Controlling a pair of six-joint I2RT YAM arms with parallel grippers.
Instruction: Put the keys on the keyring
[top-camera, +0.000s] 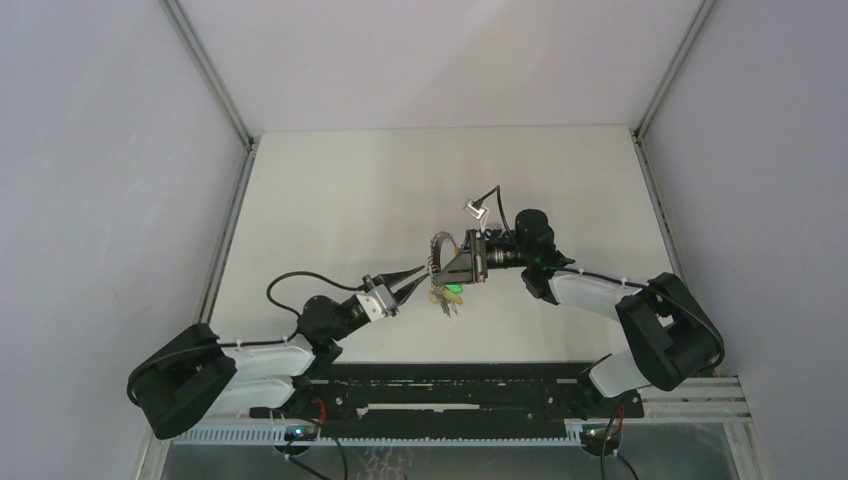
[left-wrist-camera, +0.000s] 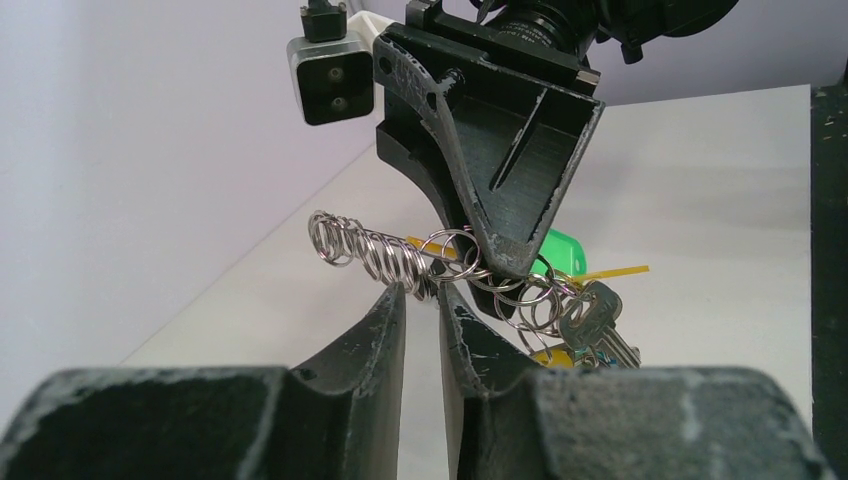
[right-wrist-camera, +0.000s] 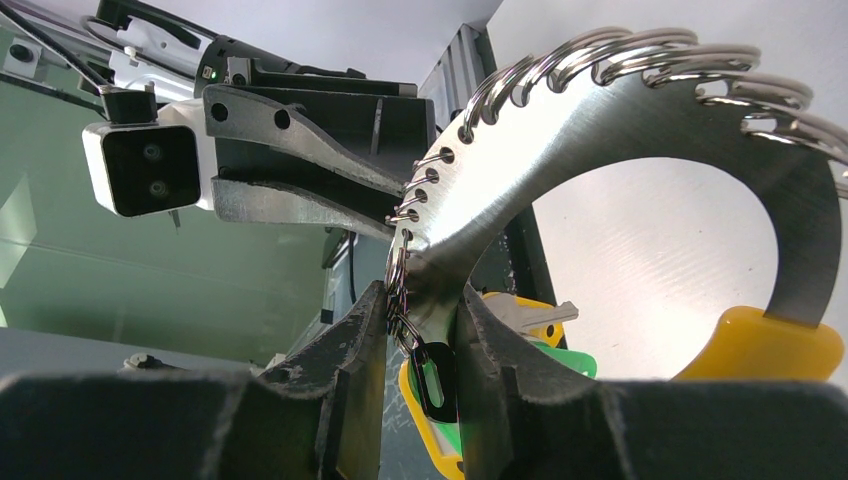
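Observation:
The keyring (top-camera: 440, 246), a silvery loop strung with small rings, is held in the air by my right gripper. My left gripper (left-wrist-camera: 422, 288) is slightly open at its coiled edge (left-wrist-camera: 370, 252); in the top view the left gripper (top-camera: 424, 272) comes in from the lower left. My right gripper (right-wrist-camera: 425, 300) is shut on the loop's flat band (right-wrist-camera: 600, 130); in the top view the right gripper (top-camera: 453, 268) comes in from the right. Keys (top-camera: 447, 299) hang below the loop: a silver key (left-wrist-camera: 597, 318), a green tag (left-wrist-camera: 556, 250), a yellow tag (right-wrist-camera: 760, 346) and a black tag (right-wrist-camera: 437, 375).
The white table (top-camera: 380, 190) lies under the arms, walled at left, right and back. A black rail (top-camera: 450, 395) runs along the near edge between the arm bases. The left wrist camera (right-wrist-camera: 140, 168) shows close in the right wrist view.

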